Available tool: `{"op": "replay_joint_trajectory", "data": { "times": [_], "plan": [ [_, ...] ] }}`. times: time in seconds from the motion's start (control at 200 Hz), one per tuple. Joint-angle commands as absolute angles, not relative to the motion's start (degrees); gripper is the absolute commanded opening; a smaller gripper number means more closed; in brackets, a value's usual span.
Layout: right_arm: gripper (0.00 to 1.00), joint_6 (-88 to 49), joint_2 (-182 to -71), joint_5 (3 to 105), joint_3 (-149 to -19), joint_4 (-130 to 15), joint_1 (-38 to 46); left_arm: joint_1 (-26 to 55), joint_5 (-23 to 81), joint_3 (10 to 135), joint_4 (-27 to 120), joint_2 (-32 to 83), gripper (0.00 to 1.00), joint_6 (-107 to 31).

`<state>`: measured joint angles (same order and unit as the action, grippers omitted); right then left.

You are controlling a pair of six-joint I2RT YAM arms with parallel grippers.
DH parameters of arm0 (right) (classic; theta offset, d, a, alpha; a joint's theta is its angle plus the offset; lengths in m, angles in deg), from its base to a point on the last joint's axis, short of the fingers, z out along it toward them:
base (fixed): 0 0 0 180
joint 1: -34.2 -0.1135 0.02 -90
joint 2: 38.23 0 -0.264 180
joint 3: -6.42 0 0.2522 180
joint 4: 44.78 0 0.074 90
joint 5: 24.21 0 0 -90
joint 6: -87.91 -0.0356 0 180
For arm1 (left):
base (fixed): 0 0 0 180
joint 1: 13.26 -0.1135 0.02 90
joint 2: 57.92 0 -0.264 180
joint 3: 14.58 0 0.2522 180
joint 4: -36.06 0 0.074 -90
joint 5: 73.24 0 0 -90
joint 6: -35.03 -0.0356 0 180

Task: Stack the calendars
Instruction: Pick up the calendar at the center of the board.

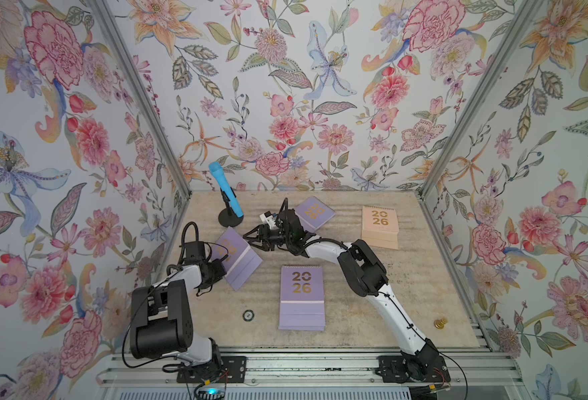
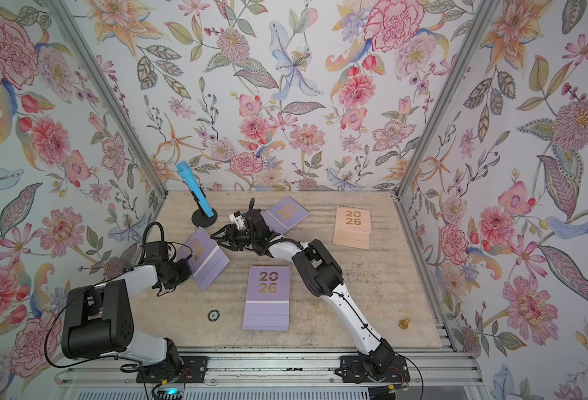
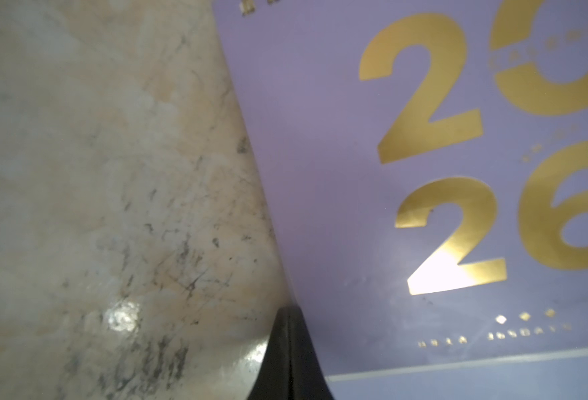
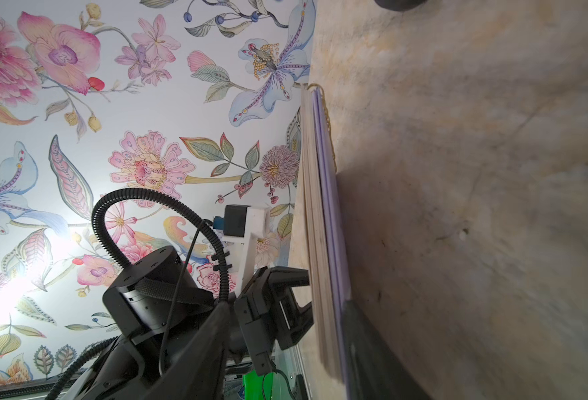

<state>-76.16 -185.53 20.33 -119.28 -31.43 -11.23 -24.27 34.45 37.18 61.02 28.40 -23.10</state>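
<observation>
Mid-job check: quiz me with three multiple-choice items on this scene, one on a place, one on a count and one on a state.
1. Where does the peach calendar lie?
A) front centre
B) atop another calendar
C) back right of the table

2. How many calendars are lavender?
A) two
B) three
C) five

3. How is the left gripper?
A) shut
B) wide open
C) out of every view

Key:
1 C: it lies alone near the back right corner.
2 B: the left lavender calendar, the front lavender calendar and the back lavender calendar.
3 A: in the left wrist view its fingertips meet at the left lavender calendar's edge.
</observation>
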Motion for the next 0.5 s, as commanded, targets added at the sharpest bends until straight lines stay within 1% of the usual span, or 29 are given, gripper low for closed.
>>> {"op": "replay_joint_trajectory", "data": {
  "times": [0.0,0.08,0.145,0.21,0.345,0.425,0.495],
  "plan": [
    [0.54,-78.4,-184.8,16.9,-117.9,-31.8,-16.2,-23.6,38.6,35.4,63.3,29.5,0.00,-24.1],
    [0.55,-78.1,-184.6,17.4,-118.1,-32.7,-16.1,-23.6,38.5,35.4,63.3,29.5,0.00,-24.1],
    [0.55,-82.5,-185.5,17.1,-117.8,-27.4,-16.1,-23.6,38.5,35.5,63.2,29.6,0.00,-24.2],
    [0.55,-84.2,-186.0,17.2,-118.3,-25.6,-16.2,-23.6,38.6,35.5,63.2,29.7,0.00,-24.2],
    [0.53,-76.1,-184.3,18.9,-120.9,-36.5,-16.5,-23.7,38.6,35.7,63.3,29.8,0.00,-24.3],
    [0.50,-74.4,-183.5,20.2,-120.6,-38.4,-16.2,-23.8,38.6,35.8,63.4,29.8,0.00,-24.5],
    [0.47,-69.4,-182.3,22.8,-121.0,-44.8,-16.0,-23.9,38.7,35.8,63.5,29.7,0.00,-24.6]
  ]
}}
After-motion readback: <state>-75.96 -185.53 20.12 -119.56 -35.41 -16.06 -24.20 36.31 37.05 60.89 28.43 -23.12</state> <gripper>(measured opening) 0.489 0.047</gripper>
